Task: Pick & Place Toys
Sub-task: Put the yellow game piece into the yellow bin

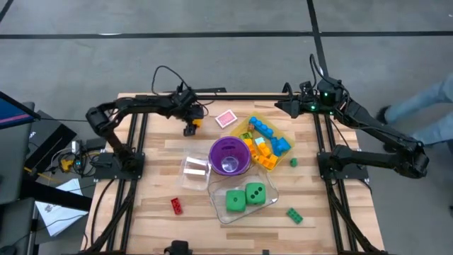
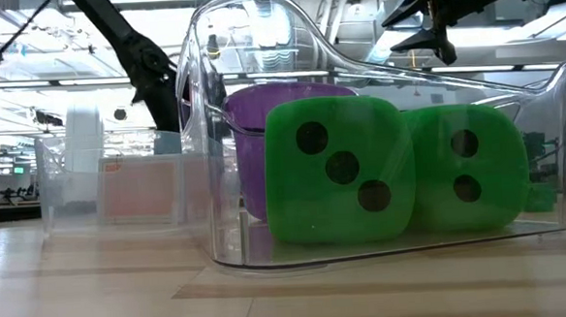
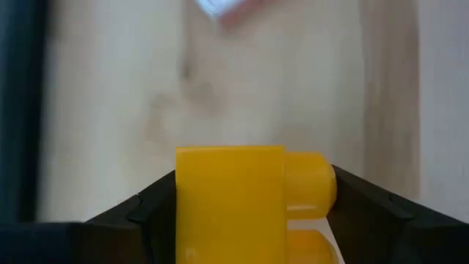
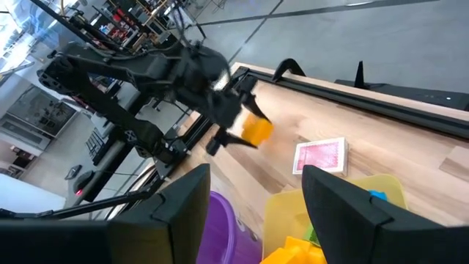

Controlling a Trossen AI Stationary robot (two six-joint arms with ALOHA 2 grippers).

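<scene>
1. Yellow brick [image 3: 245, 202] sits clamped between the left gripper [image 1: 190, 126] fingers, lifted above the desk [image 1: 156, 188] near its far edge, just left of the pink card [image 1: 226, 118].
2. Judging by the load already there, the yellow tray [image 1: 249, 125], holding blue and orange bricks [image 1: 267, 142], looks the likely drop spot; carry the brick high enough to pass over the card and the purple cup [image 1: 228, 155].
3. Keep the grip firm until the brick is over the tray, then lower before releasing so it does not bounce out.
4. The right gripper [image 1: 279, 107] waits at the far edge with fingers apart; steer clear of it.
5. A red brick [image 1: 175, 205] and green bits [image 1: 294, 214] lie loose; two green dice [image 1: 245, 197] rest in a clear tub [image 1: 216, 209].
</scene>
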